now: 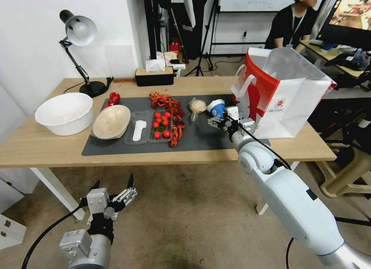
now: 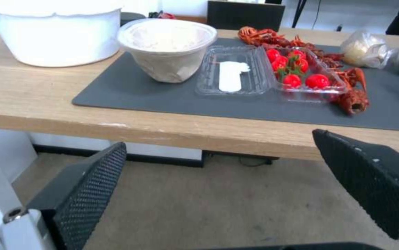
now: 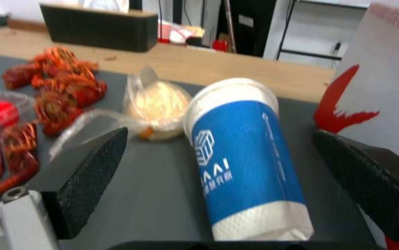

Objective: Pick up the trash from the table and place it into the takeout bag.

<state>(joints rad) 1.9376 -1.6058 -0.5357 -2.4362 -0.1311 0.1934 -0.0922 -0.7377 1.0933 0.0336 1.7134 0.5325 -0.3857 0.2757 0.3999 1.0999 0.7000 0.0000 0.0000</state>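
On the dark grey mat (image 1: 201, 139) of the long light-wood desk (image 1: 46, 145), I have my right end effector (image 1: 224, 122) spread wide around the blue-and-white paper cup (image 3: 243, 156), which lies on its side just beside the red-and-white stiff paper takeout bag (image 1: 286, 95); the textured black pads (image 3: 86, 177) stand on either side of the cup with nothing yet held. My left end effector (image 1: 112, 190) hangs parked below the desk edge, wide open and empty. I judge the cup light, thin-walled and quick to crush or roll, so a gentle squeeze across its blue middle looks best. Touching or nearly touching its rim sits the soft knotted clear plastic bag of beige lump (image 3: 155, 107); farther along lie red crayfish shells (image 1: 170, 114), a clear plastic tray of small red tomatoes (image 2: 296, 73), a beige paper bowl (image 2: 167, 47), a crushed red can (image 1: 113, 99) and a white plastic basin (image 1: 65, 112). Behind stand a black desk lamp (image 1: 79, 41) and a black tissue box (image 1: 154, 76), with stained concrete underfoot.
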